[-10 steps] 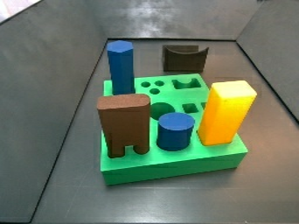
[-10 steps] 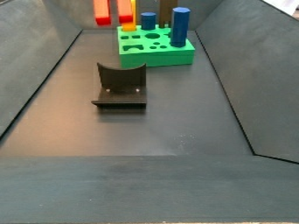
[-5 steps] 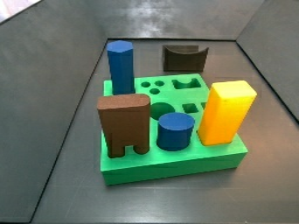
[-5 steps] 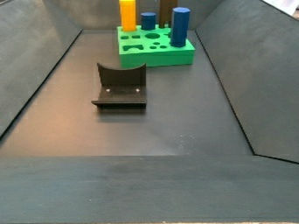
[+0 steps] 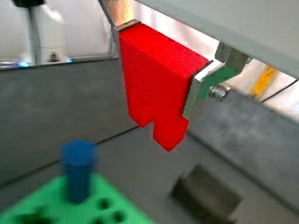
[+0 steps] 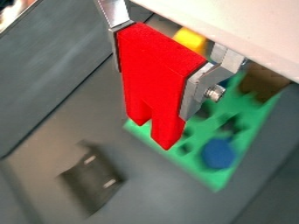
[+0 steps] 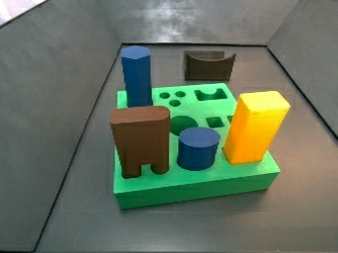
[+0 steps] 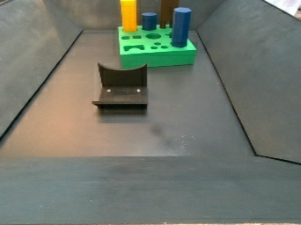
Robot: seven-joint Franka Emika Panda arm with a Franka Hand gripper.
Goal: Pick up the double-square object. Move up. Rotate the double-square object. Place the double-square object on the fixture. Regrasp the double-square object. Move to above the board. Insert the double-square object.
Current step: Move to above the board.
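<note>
Gripping the unmarked double-square object, the gripper jaws hang clamped high above the board.

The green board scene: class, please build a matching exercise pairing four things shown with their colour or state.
Things:
1. double-square object
2. hexagonal column
3. fixture
4. rectangular block

States:
A. yellow, standing in the board
B. red, clamped in the end effector high above the board
C. dark, alone on the floor
D. blue, tallest piece in the board

Pairs: 1-B, 2-D, 3-C, 4-A
</note>
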